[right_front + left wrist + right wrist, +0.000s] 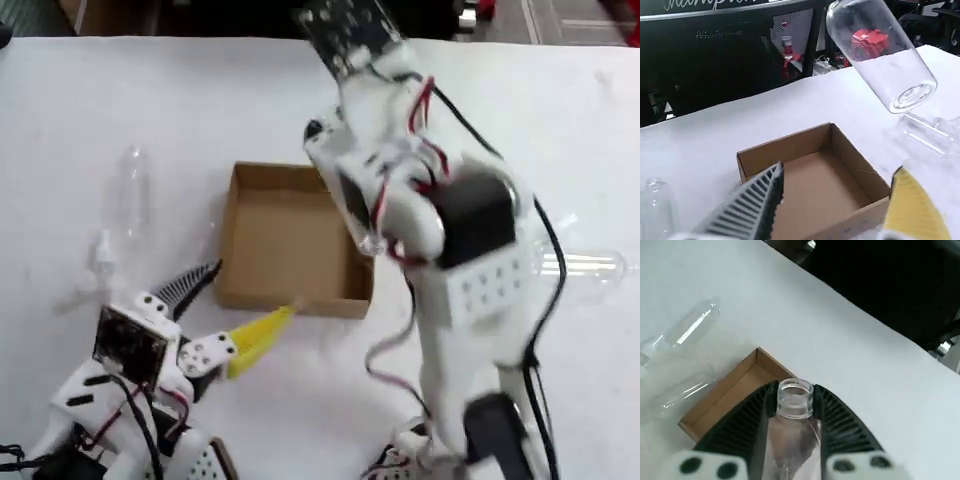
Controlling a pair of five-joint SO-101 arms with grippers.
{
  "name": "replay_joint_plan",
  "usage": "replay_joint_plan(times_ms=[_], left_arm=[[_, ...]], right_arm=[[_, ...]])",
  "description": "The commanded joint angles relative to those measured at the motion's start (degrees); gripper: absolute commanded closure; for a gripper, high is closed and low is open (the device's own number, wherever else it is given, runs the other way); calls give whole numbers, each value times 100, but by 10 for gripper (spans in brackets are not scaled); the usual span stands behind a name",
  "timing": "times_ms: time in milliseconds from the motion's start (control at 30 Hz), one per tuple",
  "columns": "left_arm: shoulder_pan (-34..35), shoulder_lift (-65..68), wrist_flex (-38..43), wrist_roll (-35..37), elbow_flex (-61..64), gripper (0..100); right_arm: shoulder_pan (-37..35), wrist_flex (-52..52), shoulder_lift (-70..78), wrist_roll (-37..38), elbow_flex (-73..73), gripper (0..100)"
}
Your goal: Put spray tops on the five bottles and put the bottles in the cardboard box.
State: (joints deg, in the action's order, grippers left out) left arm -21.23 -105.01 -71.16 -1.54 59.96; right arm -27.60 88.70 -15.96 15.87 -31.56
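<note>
A bottle (880, 55) is gripped at the neck by the right fingers (840, 425) above the cardboard box (285, 240). Its base is turned toward the open left fingers (258, 340).

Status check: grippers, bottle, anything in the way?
Left gripper open at box. Right gripper shut on uncapped bottle over box. Spare bottles lie beside box.

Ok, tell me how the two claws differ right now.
The left claw is open and empty; the right claw is shut on a clear bottle at its neck. The left claw has one black finger and one yellow; the right claw's fingers are both black. The left claw sits low at the box's near wall; the right claw is raised over the box. Both are close to the box.
</note>
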Motion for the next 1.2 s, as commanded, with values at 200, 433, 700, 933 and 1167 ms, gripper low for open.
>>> replay_joint_plan(times_ms=[200,433,700,933,1167], left_arm=[[-681,13,-18,598,-378,677],[-778,13,26,870,-369,676],[-664,22,1389,879,826,679],[127,22,1512,879,879,678],[593,22,1793,879,1134,679]], right_arm=[[-558,-3301,-3073,-53,4527,983],[-558,-4549,-4365,-62,6215,984],[-1393,-4374,-4374,-378,6224,984],[-1437,-4075,-4400,-334,6215,984],[-1437,-3767,-4426,-334,6110,984]])
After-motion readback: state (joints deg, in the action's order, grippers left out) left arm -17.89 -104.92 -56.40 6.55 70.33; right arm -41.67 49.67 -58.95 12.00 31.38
